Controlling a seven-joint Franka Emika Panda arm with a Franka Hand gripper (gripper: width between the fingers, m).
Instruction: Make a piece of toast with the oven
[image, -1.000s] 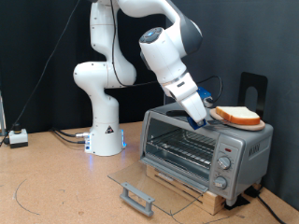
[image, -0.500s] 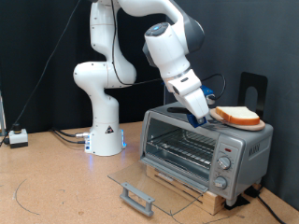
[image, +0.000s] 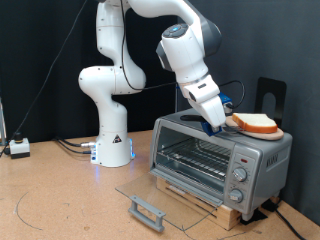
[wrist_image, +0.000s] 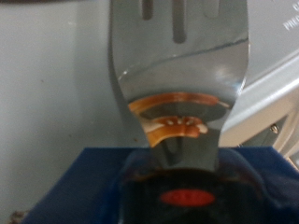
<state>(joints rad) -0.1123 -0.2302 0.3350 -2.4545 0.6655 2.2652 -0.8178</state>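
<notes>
The piece of toast (image: 258, 123), a square pale slice with a tan crust, lies on a round light-wood board (image: 268, 133) on top of the oven (image: 236, 152). The silver oven's glass door (image: 158, 197) hangs open and flat, with its bar handle (image: 147, 212) in front, and the wire rack (image: 192, 158) is bare. My gripper (image: 217, 119) sits over the oven roof, just to the exterior view's left of the toast. It is shut on a metal spatula (wrist_image: 177, 84), whose slotted blade fills the wrist view between the blue fingers (wrist_image: 103, 187).
The oven stands on a wooden base (image: 205, 203) on a brown table. A black stand (image: 272, 96) rises behind the oven. A small white box (image: 18, 147) with cables sits at the exterior view's far left, near the robot base (image: 112, 150).
The gripper with the spatula has tilted more upright, its fingers almost in the same place. The toast and the oven have not moved.
</notes>
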